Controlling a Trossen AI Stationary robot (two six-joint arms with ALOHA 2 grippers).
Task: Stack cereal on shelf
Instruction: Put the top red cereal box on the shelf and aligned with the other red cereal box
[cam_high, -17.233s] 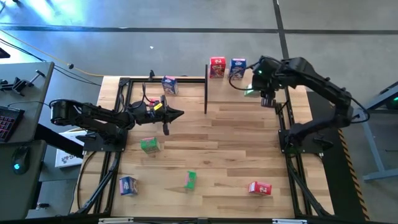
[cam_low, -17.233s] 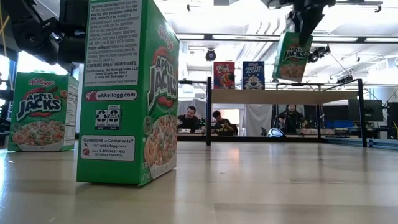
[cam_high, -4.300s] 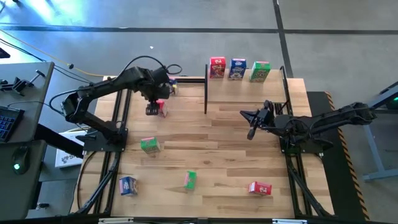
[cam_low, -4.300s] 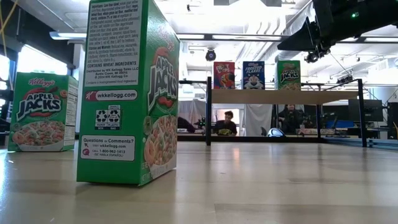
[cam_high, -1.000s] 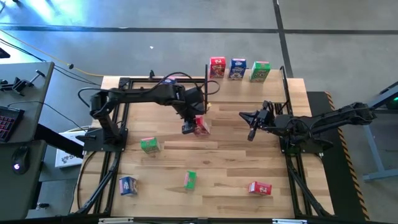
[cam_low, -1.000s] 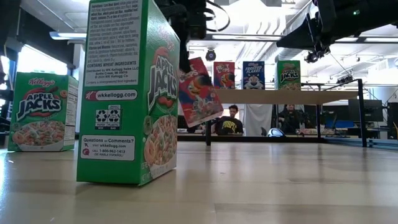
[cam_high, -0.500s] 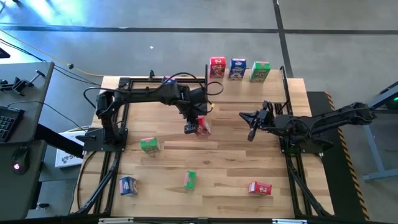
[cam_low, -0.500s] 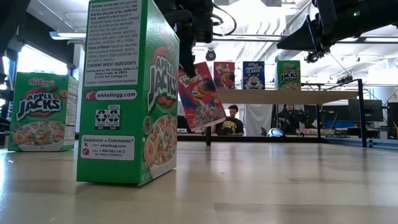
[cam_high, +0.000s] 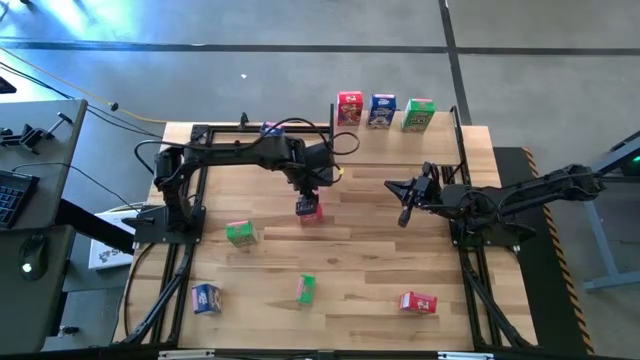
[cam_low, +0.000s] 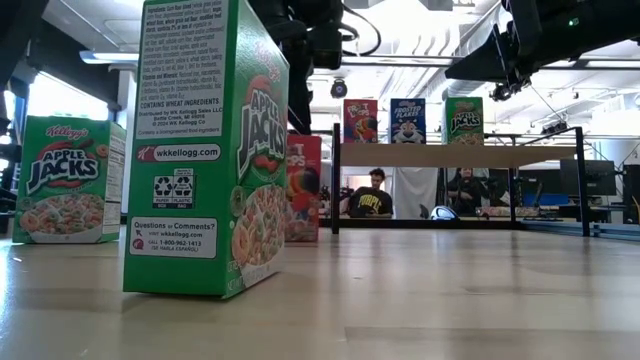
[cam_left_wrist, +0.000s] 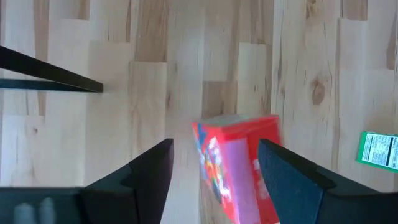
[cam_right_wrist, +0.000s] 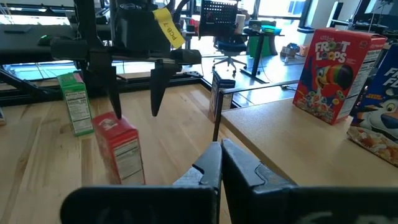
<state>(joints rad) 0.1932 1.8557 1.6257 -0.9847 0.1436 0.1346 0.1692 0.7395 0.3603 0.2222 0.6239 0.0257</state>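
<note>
A red cereal box (cam_right_wrist: 118, 149) stands upright on its bottom on the tabletop, mid-table (cam_high: 309, 210), also showing in the low view (cam_low: 303, 188). My left gripper (cam_right_wrist: 135, 115) hangs open just above it, fingers pointing down; the box shows between them in the left wrist view (cam_left_wrist: 239, 168). The shelf (cam_low: 450, 155) at the far side carries a red box (cam_high: 349, 108), a blue box (cam_high: 382, 110) and a green box (cam_high: 419, 114), all upright. My right gripper (cam_right_wrist: 221, 152) waits shut at the table's right (cam_high: 404, 210). My left gripper comes at the red box from above. One fingertip (cam_right_wrist: 115, 112) stands right at the box's top edge (cam_right_wrist: 107, 123); I cannot tell whether it touches. The other finger is well clear of the box.
Loose boxes lie on the near half of the table: a green one (cam_high: 239, 233), another green (cam_high: 306, 289), a blue one (cam_high: 206, 297) and a red one (cam_high: 418, 302). The shelf's black post (cam_high: 331, 150) stands just beyond the red box. People sit in the room behind (cam_low: 370, 195).
The red box, which hung tilted below my left gripper a second ago, has come down, turned upright and now stands on the table. My left gripper has moved sideways and down since the earliest pictures. My right arm has moved down and away from the shelf.
</note>
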